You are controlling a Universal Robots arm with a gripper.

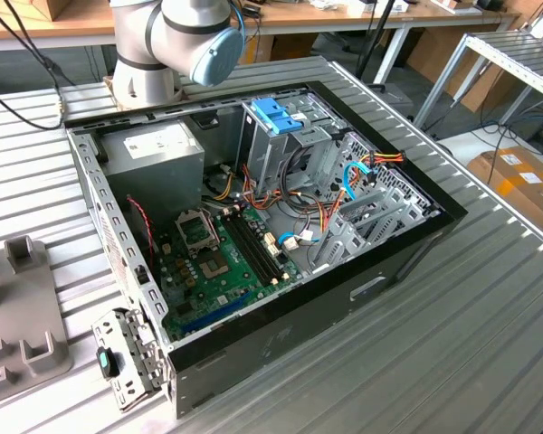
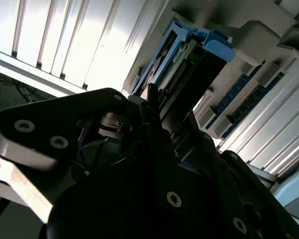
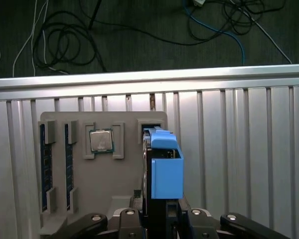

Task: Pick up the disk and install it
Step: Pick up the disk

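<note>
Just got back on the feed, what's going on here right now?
The arm's gripper holds the disk above the grey parts holder, where a processor chip sits. The disk is clamped. The open computer case waits on the ribbed table, so the disk is not yet installed.

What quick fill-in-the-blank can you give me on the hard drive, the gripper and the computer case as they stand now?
In the first wrist view the gripper holds the grey metal hard drive, whose plastic side rail is ____.
A square silver processor chip rests in the ____ moulded tray below the drive.
In the exterior view the black computer case lies ____, its green motherboard showing.
Missing words: blue; grey; open.
</note>
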